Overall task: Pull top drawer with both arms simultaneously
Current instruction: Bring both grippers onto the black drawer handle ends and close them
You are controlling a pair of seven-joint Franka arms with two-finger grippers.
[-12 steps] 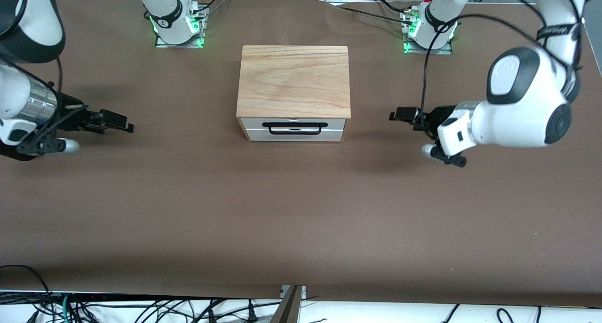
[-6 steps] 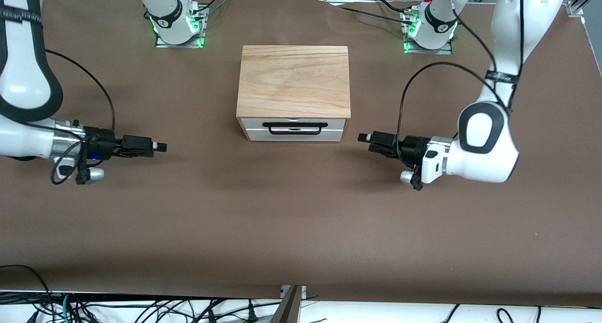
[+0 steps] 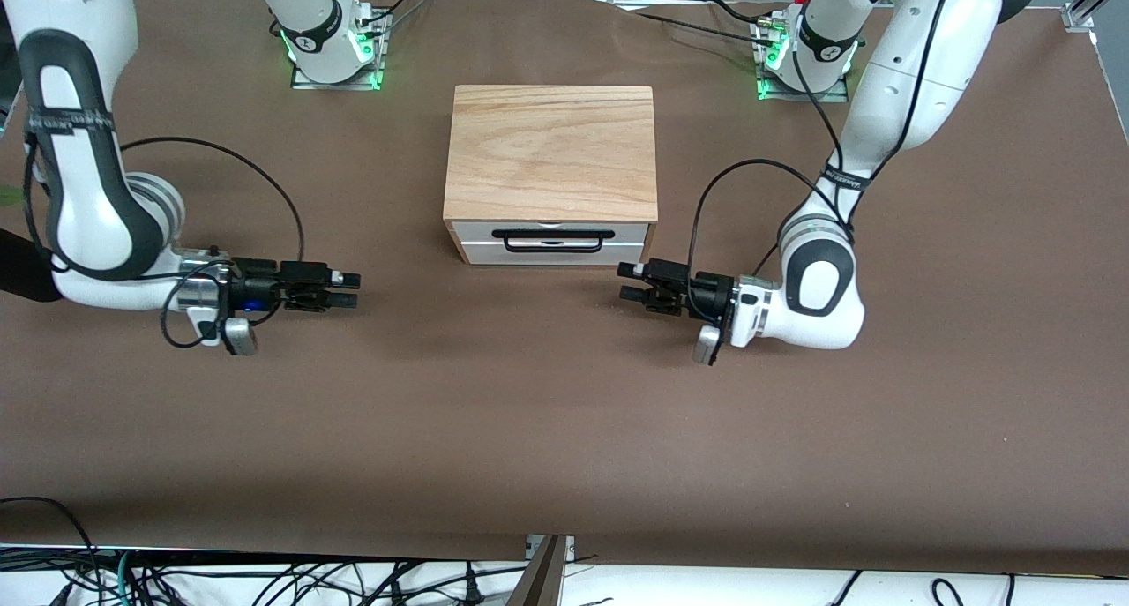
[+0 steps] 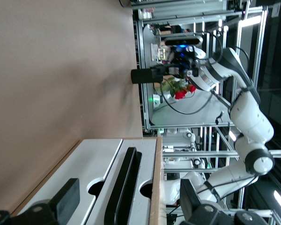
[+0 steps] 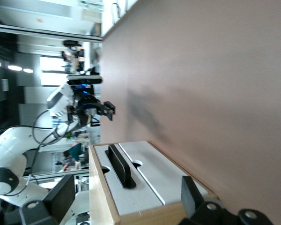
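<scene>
My left claw (image 3: 623, 282) and right claw (image 3: 353, 290) are open, empty. I should grab the stiff top drawer's (image 3: 553, 243) long black bar handle (image 3: 553, 238).

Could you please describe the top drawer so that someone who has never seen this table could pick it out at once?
Find the small wooden box standing mid-table between the two arm bases. On its side facing the front camera, directly under the wood-grain top, sits the top drawer, shut. It alone has a white front panel crossed by a long black bar handle; the left gripper and right gripper flank it, touching nothing.
</scene>
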